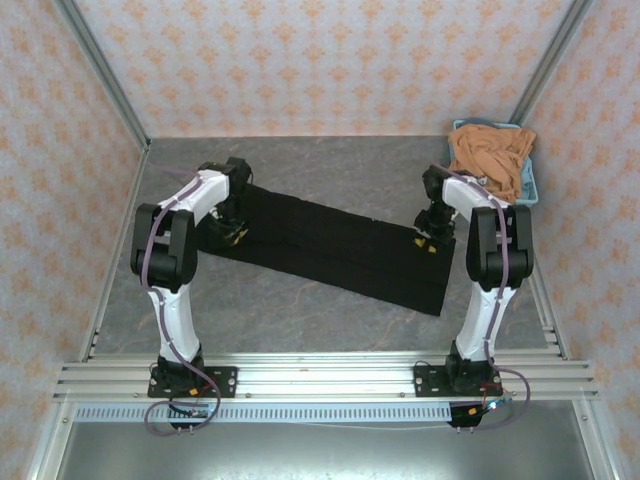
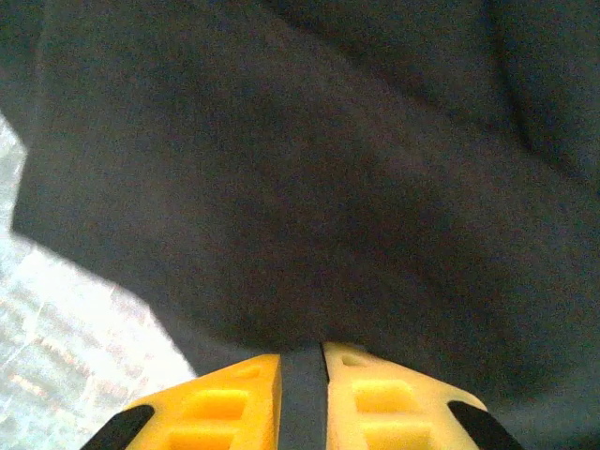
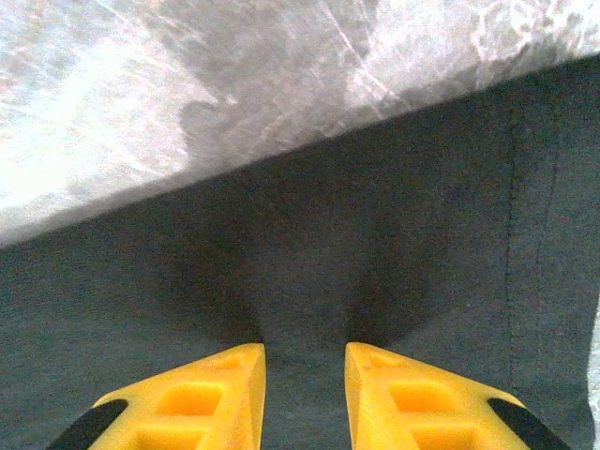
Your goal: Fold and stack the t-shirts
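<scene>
A grey table (image 1: 300, 320) held the black t-shirt (image 1: 340, 245), folded into a long strip lying slantwise between the arms. The orange t-shirt (image 1: 488, 155) sat heaped in a blue basket (image 1: 531, 192) at the far right corner. The left gripper (image 2: 302, 375) was over the strip's left end with its jaws narrow. The right gripper (image 3: 305, 375) was over its right end, jaws slightly wider.

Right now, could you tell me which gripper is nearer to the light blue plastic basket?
The right. The right gripper is at the black cloth t-shirt's end nearest the basket; the left gripper is at the far end.
</scene>
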### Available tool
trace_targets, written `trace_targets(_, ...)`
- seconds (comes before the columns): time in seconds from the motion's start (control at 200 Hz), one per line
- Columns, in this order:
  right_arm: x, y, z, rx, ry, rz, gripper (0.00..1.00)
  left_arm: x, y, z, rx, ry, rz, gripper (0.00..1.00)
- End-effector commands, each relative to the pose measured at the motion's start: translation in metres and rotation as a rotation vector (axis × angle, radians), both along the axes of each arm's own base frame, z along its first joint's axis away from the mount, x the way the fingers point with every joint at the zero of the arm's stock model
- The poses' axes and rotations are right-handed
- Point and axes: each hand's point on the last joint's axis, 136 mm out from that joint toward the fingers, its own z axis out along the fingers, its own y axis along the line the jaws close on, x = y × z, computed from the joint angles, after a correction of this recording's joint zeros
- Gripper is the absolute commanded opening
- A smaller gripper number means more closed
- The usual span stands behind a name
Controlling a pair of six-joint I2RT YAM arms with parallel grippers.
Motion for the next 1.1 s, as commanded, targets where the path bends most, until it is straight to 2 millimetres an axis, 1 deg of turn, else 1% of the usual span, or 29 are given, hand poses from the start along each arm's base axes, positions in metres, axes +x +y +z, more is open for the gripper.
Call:
trace_targets(0.0, -0.024, -0.012, -0.008, -0.074, 0.104, 0.006, 0.29, 0.027, 0.018, 0.002, 0.062, -0.053, 0.066, 0.18)
trace_targets(0.11, -0.039, -0.013, -0.015, -0.077, 0.148, -0.012, 0.29, 0.039, 0.027, -0.015, 0.076, -0.002, 0.042, 0.17)
trace_targets(0.19, -0.051, -0.009, -0.020, -0.062, 0.180, -0.030, 0.29, 0.055, 0.029, -0.021, 0.087, 0.001, 0.009, 0.16)
trace_targets(0.25, -0.060, -0.004, -0.023, -0.046, 0.191, -0.042, 0.29, 0.075, 0.027, -0.022, 0.078, -0.028, -0.023, 0.16)
trace_targets(0.325, -0.072, 0.008, -0.026, -0.014, 0.206, -0.058, 0.29, 0.106, 0.017, -0.023, 0.043, -0.086, -0.053, 0.17)
trace_targets(0.42, -0.091, 0.035, -0.030, 0.048, 0.238, -0.085, 0.29, 0.151, -0.006, -0.022, -0.015, -0.197, -0.095, 0.17)
trace_targets(0.475, -0.104, 0.054, -0.031, 0.081, 0.247, -0.106, 0.30, 0.182, -0.025, -0.021, -0.063, -0.287, -0.124, 0.17)
trace_targets(0.575, -0.131, 0.092, -0.034, 0.132, 0.272, -0.140, 0.30, 0.228, -0.061, -0.017, -0.133, -0.436, -0.154, 0.19)
trace_targets(0.646, -0.149, 0.119, -0.037, 0.162, 0.287, -0.159, 0.30, 0.253, -0.085, -0.015, -0.184, -0.529, -0.159, 0.21)
trace_targets(0.656, -0.152, 0.123, -0.037, 0.168, 0.288, -0.161, 0.30, 0.259, -0.089, -0.012, -0.193, -0.556, -0.162, 0.21)
trace_targets(0.681, -0.157, 0.133, -0.039, 0.180, 0.292, -0.165, 0.30, 0.266, -0.097, -0.012, -0.216, -0.586, -0.163, 0.21)
trace_targets(0.731, -0.164, 0.153, -0.041, 0.196, 0.293, -0.166, 0.30, 0.281, -0.115, -0.012, -0.269, -0.655, -0.163, 0.22)
trace_targets(0.741, -0.165, 0.157, -0.042, 0.199, 0.293, -0.164, 0.30, 0.285, -0.118, -0.010, -0.279, -0.677, -0.163, 0.22)
trace_targets(0.826, -0.170, 0.186, -0.045, 0.217, 0.292, -0.164, 0.30, 0.301, -0.142, -0.009, -0.351, -0.760, -0.159, 0.23)
trace_targets(0.931, -0.160, 0.218, -0.053, 0.258, 0.257, -0.180, 0.30, 0.316, -0.164, -0.005, -0.400, -0.848, -0.156, 0.27)
trace_targets(0.971, -0.153, 0.227, -0.056, 0.265, 0.250, -0.178, 0.30, 0.322, -0.170, -0.002, -0.420, -0.885, -0.145, 0.28)
trace_targets(1.021, -0.144, 0.235, -0.059, 0.266, 0.239, -0.175, 0.30, 0.330, -0.173, -0.001, -0.441, -0.925, -0.119, 0.30)
trace_targets(1.096, -0.131, 0.239, -0.060, 0.253, 0.207, -0.183, 0.30, 0.339, -0.173, 0.001, -0.457, -0.978, -0.078, 0.32)
